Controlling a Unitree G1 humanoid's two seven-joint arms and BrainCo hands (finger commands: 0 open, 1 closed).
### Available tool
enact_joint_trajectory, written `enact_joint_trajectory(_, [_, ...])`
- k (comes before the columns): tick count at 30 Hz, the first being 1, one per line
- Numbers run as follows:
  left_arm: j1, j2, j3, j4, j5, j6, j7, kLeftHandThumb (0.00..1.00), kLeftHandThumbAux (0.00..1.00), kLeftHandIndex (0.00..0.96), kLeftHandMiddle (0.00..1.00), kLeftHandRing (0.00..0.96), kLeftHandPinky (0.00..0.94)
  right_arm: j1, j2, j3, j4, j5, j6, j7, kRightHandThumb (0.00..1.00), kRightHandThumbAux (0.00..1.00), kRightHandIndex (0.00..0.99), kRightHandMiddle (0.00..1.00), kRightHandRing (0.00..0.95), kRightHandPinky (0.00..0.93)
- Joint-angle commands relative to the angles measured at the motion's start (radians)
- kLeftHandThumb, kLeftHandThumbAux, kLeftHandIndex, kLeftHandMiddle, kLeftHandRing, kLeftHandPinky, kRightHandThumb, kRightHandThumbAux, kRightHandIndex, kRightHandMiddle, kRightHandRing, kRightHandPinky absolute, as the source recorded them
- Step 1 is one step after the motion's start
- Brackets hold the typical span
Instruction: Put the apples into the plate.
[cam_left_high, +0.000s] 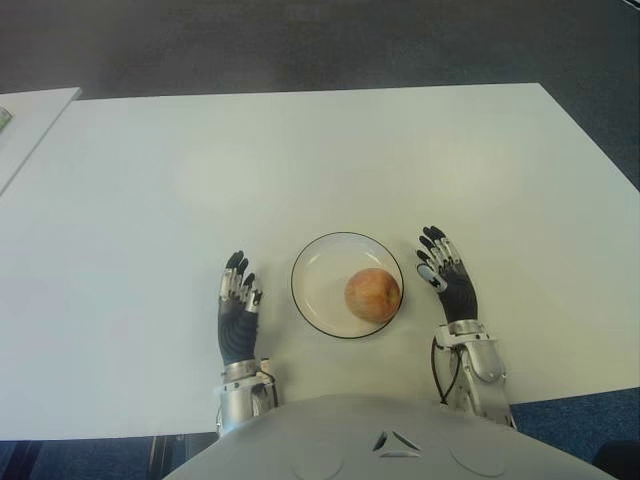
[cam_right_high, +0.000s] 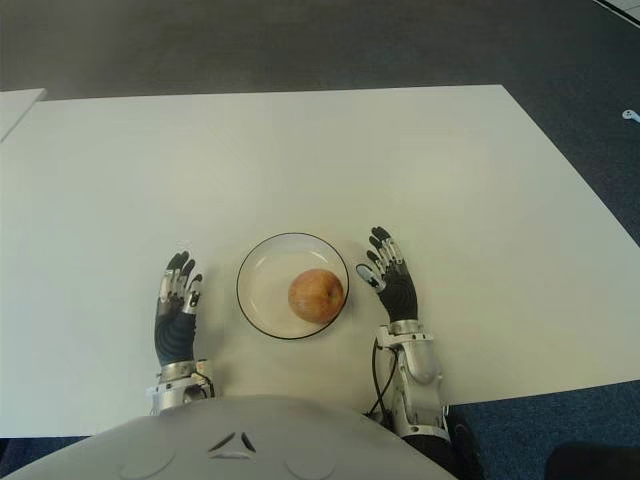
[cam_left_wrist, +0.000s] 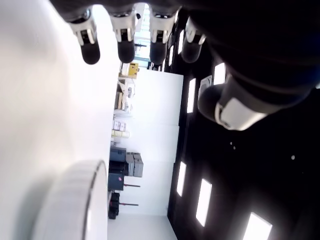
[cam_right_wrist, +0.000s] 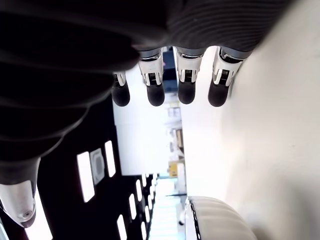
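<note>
I see one apple (cam_left_high: 372, 294) in the plate (cam_left_high: 318, 262); my left hand (cam_left_high: 237, 305) and right hand (cam_left_high: 445, 273) flank it, fingers extended, empty.

The apple (cam_left_high: 373, 294) lies in the plate (cam_left_high: 318, 268) toward its four o'clock side, the plate sits on the table (cam_left_high: 300, 150) near the robot, with the left hand (cam_left_high: 237, 305) at its nine o'clock and the right hand (cam_left_high: 446, 275) at its three o'clock.
</note>
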Motion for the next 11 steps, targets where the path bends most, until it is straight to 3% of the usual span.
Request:
enact_joint_trajectory(1, [0.017,-0.047,0.007,0.032,-0.010,-0.034,0.000,0.202,0.497,0.060,0.041,0.004,0.000,0.056,-0.001,0.006,0.018,-0.012,0.052,-0.009,0.158,0.546,0.000,0.000,0.000,0.000])
enact_joint_trajectory(11, [0.032,-0.010,0.000,0.030,0.016,-0.022,-0.025,0.168,0.471,0.027,0.013,0.000,0.000,0.078,0.004,0.014,-0.011,-0.022,0.059,-0.024,0.147,0.526,0.000,0.000,0.000,0.000])
